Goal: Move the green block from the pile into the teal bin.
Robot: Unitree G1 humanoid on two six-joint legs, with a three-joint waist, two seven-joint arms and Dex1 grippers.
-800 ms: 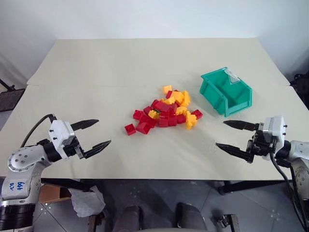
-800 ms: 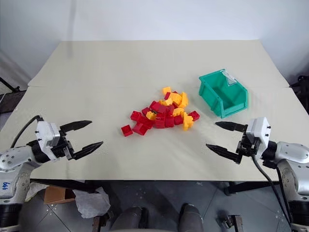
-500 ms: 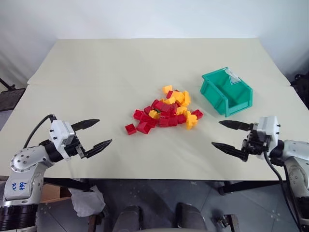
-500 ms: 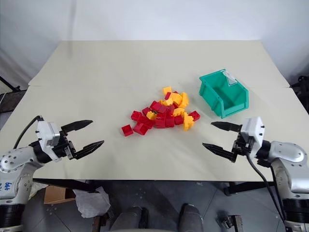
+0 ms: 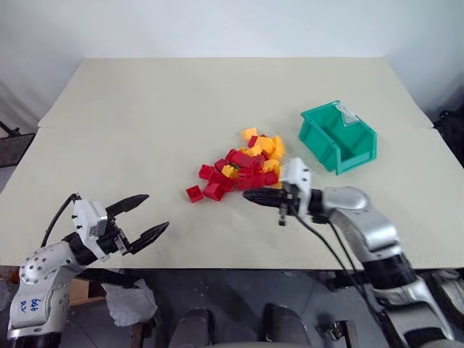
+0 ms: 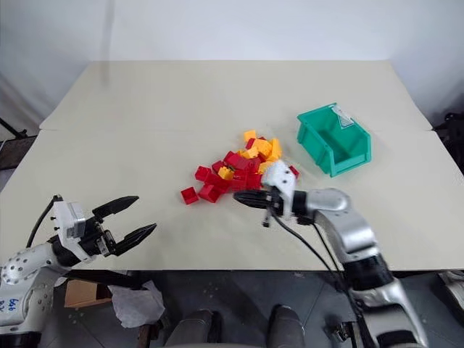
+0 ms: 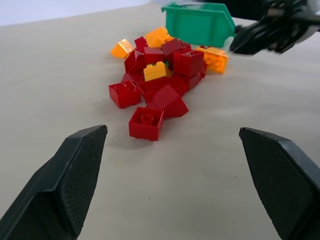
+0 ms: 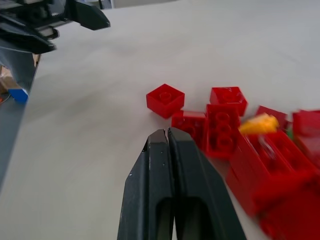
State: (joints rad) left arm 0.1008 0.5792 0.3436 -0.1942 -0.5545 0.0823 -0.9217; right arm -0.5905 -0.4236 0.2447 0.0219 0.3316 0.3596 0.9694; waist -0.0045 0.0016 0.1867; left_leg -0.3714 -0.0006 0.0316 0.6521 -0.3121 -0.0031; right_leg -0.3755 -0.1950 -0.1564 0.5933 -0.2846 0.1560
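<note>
Right gripper (image 5: 250, 195) hanging just over beige table (image 5: 145, 109), black fingers pressed together, empty, tips at near edge of loose pile of red and yellow-orange studded bricks (image 5: 246, 165). Small dark-green brick (image 7: 165, 63) sitting buried mid-pile, barely peeking out. Teal plastic open-top bin (image 5: 338, 137) standing right of pile. Left gripper (image 5: 145, 217) hovering near left table edge, fingers spread wide, holding nothing.
</note>
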